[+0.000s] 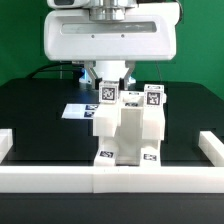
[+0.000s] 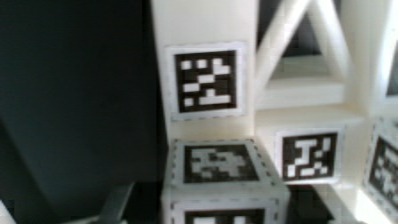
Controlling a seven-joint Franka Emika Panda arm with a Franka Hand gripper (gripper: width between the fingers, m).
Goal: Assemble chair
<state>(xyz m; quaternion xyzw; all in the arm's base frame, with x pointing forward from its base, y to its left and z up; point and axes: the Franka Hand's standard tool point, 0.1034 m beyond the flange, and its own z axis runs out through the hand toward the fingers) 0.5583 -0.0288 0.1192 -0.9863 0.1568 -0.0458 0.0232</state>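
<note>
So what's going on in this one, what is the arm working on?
A single robot arm is putting together a small white chair covered in black-and-white tags. The partly built chair stands on the black table, close against the white border wall at the front. The gripper is down at the chair's upper rear part, clamped on a small tagged white piece. The wrist view shows only tagged white parts up close. The marker board lies behind.

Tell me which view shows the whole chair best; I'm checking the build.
The exterior view: the chair stands whole on the black table, against the white wall, under the gripper. The wrist view shows only close-up tagged white pieces.
</note>
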